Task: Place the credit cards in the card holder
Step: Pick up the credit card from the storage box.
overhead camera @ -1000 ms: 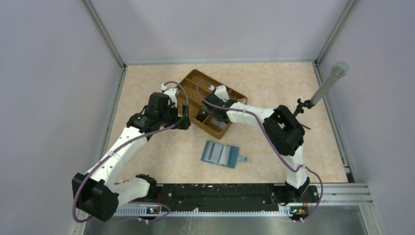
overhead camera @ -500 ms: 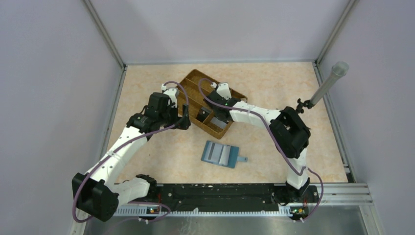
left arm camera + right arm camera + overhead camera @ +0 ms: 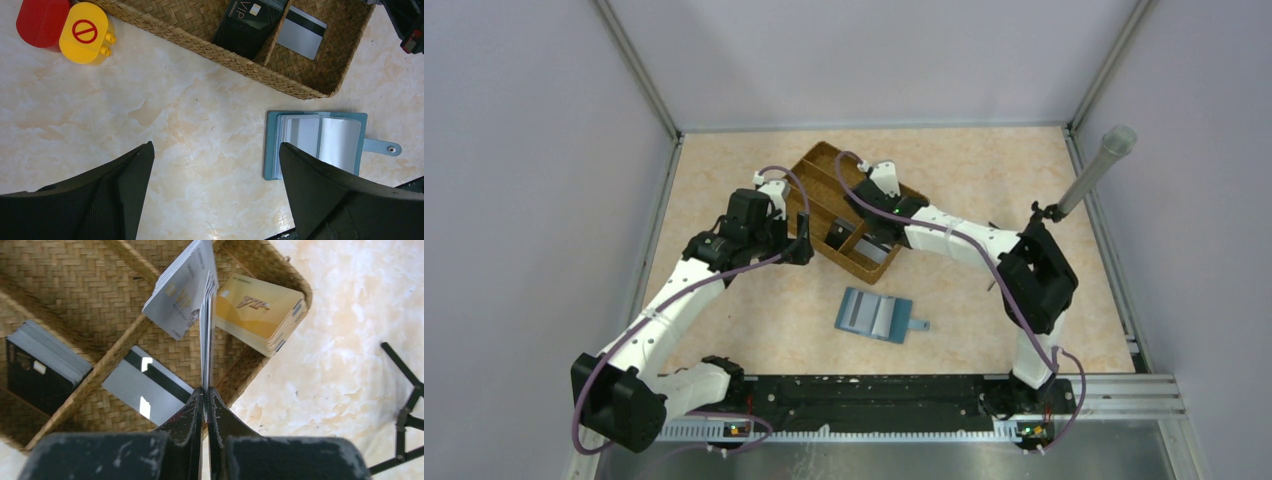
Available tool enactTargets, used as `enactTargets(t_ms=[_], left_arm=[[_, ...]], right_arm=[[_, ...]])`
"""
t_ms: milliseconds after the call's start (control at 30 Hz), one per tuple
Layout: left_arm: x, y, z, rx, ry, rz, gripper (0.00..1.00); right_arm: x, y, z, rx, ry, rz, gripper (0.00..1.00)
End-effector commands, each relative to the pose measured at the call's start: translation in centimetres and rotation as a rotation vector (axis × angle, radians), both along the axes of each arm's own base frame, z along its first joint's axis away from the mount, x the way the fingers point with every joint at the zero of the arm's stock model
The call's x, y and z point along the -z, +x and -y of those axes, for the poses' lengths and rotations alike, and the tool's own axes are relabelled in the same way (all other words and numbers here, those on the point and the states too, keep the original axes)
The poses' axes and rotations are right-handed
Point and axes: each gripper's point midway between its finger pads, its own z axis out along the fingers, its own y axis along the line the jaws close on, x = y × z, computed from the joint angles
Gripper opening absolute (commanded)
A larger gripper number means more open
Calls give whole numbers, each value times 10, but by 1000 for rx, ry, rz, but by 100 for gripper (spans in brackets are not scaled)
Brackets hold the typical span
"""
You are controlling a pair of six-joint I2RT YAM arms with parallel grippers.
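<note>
Right end effector (image 3: 205, 390) is clamped on the edge of some pale credit cards (image 3: 182, 295), holding them upright over the woven tray (image 3: 60, 270). Looks like two or three, hard to count edge-on. Left end effector (image 3: 215, 147) hangs wide open. Card holder (image 3: 271, 150) lies unfolded on the tabletop (image 3: 175, 100), just beside the tray.

Woven wicker tray (image 3: 60, 280), glossy plastic cards (image 3: 260, 310), smooth marbled tabletop (image 3: 150, 110).

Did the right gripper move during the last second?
Yes. Seen from above, the right gripper has shifted away from the near edge, toward the woven tray's far rim; the tray itself stayed put.
</note>
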Motion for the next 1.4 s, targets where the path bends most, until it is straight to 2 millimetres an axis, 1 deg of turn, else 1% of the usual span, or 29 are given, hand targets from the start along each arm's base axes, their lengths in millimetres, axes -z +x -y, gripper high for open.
enactTargets(t_ms=[0, 167, 200, 300, 367, 533, 800, 867, 967, 1033, 1100, 1133, 1300, 1367], left_arm=[[-9, 5, 2, 13, -6, 25, 99], [-9, 4, 3, 20, -8, 23, 99], [-9, 4, 3, 20, -7, 22, 99], [-8, 4, 3, 22, -6, 21, 99], [-8, 4, 3, 23, -7, 20, 99], [-8, 4, 4, 26, -9, 18, 99], [-8, 4, 4, 28, -10, 17, 99], [-7, 4, 4, 28, -10, 16, 99], [-6, 4, 4, 24, -10, 10, 99], [-6, 5, 4, 16, -10, 7, 99], [-8, 5, 1, 0, 1, 7, 99], [-9, 6, -2, -11, 2, 14, 99], [-16, 9, -10, -46, -4, 50, 99], [-17, 10, -11, -54, -8, 53, 99]], right_arm=[[-6, 1, -13, -38, 142, -19, 0], [16, 7, -7, -32, 210, -93, 0], [17, 9, -7, -32, 226, -97, 0], [17, 9, -7, -36, 247, -101, 7], [17, 8, -8, -42, 256, -106, 10], [15, 7, -8, -44, 267, -107, 13], [20, 11, -3, -28, 235, -100, 12], [15, 13, -9, -57, 244, -93, 17], [4, 11, -27, -132, 295, -74, 29], [-5, 7, -46, -235, 350, -60, 38], [-11, 4, -59, -329, 386, -46, 47], [-13, 3, -66, -387, 392, -42, 49], [-21, 2, -85, -614, 330, -21, 63], [-20, 4, -90, -689, 282, -20, 65]])
